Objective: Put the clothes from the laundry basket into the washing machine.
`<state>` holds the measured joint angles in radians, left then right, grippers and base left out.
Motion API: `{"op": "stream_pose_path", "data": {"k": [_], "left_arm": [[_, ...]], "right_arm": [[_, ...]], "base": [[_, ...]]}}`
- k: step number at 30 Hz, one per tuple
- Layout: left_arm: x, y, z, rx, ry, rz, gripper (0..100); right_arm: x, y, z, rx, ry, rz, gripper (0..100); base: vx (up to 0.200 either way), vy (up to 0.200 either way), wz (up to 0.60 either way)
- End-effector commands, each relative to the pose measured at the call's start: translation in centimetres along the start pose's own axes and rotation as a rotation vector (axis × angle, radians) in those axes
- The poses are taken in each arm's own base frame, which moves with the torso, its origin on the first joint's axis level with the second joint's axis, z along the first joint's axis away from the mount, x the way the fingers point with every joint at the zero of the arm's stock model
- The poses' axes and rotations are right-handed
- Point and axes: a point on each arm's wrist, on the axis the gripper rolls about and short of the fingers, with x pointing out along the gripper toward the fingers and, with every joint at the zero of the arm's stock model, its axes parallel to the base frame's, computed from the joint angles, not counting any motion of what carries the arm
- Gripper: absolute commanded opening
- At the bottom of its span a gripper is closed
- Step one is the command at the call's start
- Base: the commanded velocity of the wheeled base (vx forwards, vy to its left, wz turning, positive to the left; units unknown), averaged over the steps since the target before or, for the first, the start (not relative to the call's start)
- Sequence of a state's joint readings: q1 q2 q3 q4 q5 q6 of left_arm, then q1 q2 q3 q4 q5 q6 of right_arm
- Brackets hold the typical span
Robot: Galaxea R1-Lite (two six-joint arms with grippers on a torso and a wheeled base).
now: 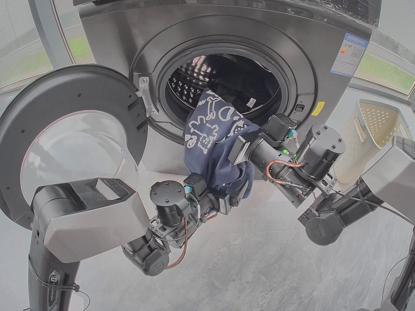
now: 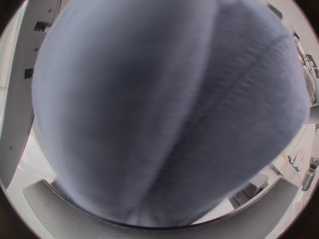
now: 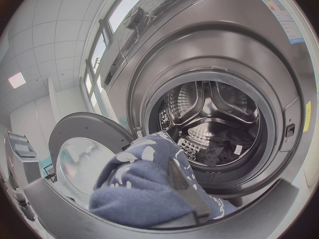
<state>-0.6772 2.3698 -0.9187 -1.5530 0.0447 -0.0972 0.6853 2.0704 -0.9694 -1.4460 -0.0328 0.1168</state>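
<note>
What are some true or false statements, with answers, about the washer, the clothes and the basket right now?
1. The round door of the grey front-loading washing machine stands open. True.
2. The navy blue garment with white print lies fully inside the drum. False: it hangs out over the lower rim of the opening.
3. A black garment with a white tag already lies in the drum. True.
4. The cream perforated plastic laundry basket is on the robot's left. False: it is on the right, beside the machine.
5. The left gripper is inside the drum. False: it sits outside, below the opening, at the navy garment's hanging end.
</note>
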Motion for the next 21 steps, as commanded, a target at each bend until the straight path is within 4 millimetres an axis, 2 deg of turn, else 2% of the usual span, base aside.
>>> {"op": "stream_pose_path", "data": {"k": [1,6,16,21], "left_arm": [[-0.9,-0.9,0.8,-0.001,0.005,-0.025,100],[0.3,-1.5,1.4,-0.006,-0.047,-0.042,100],[2.9,-1.0,-0.4,-0.006,-0.088,0.001,100],[3.6,-0.3,-0.6,-0.008,-0.113,0.064,100]], "right_arm": [[0.5,-0.1,-0.8,-0.001,0.013,-0.004,0],[0.8,0.2,-1.5,0.002,0.021,-0.016,0],[0.6,0.5,-1.7,0.012,0.029,-0.013,0],[0.5,1.1,-1.4,0.018,0.024,-0.007,0]], "base": [[0.0,0.0,0.0],[0.0,0.0,0.0],[0.0,0.0,0.0],[0.0,0.0,0.0]]}}
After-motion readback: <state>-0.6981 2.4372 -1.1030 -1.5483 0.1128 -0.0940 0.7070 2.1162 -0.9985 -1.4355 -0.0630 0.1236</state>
